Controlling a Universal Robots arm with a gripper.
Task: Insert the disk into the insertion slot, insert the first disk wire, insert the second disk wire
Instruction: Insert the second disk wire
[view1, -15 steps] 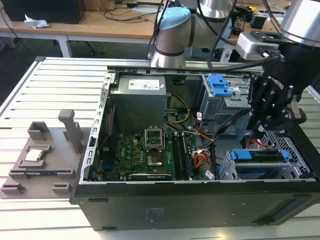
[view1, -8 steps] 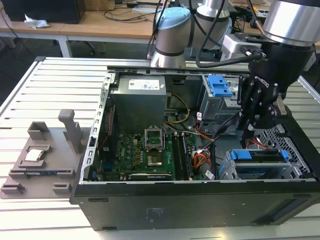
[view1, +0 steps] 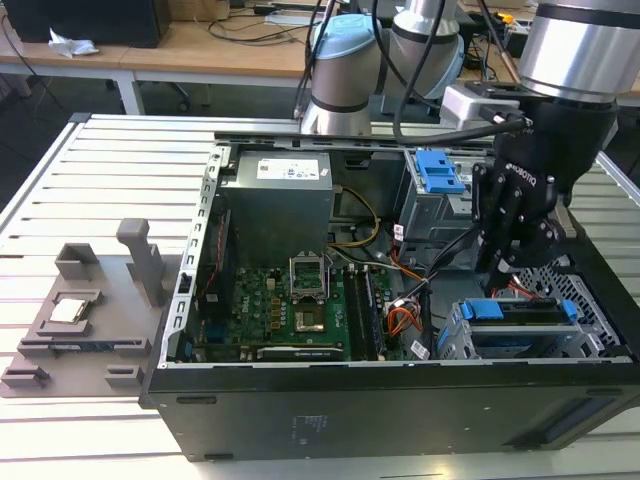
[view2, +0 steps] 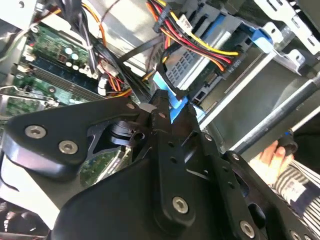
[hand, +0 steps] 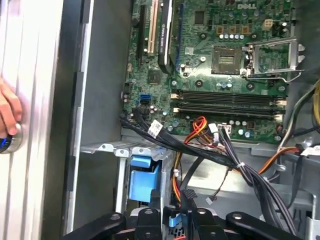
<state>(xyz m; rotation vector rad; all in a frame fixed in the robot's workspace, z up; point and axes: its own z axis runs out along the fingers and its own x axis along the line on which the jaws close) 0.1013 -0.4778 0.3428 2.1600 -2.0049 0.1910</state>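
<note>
The disk (view1: 520, 312) lies inside the insertion slot (view1: 455, 342), the perforated silver cage at the exterior view's lower right, with its blue carrier showing. My black gripper (view1: 500, 265) hangs just above the disk's inner end. In the second wrist view the gripper (view2: 167, 107) is part open near a blue wire plug (view2: 175, 106) close to the disk (view2: 195, 65). A red, yellow and black wire bundle (view2: 200, 47) ends in a black plug at the disk's edge. In the first wrist view the gripper (hand: 172, 218) sits beside the blue carrier (hand: 144, 181).
A taller grey cage with a blue latch (view1: 440, 175) stands behind the gripper. The motherboard (view1: 290, 305) and power supply (view1: 275, 205) fill the case's left. Loose cables (hand: 210, 150) run beside the cage. A person's hand (view2: 270, 155) rests outside the case. A grey fixture (view1: 90, 310) lies on the slatted table.
</note>
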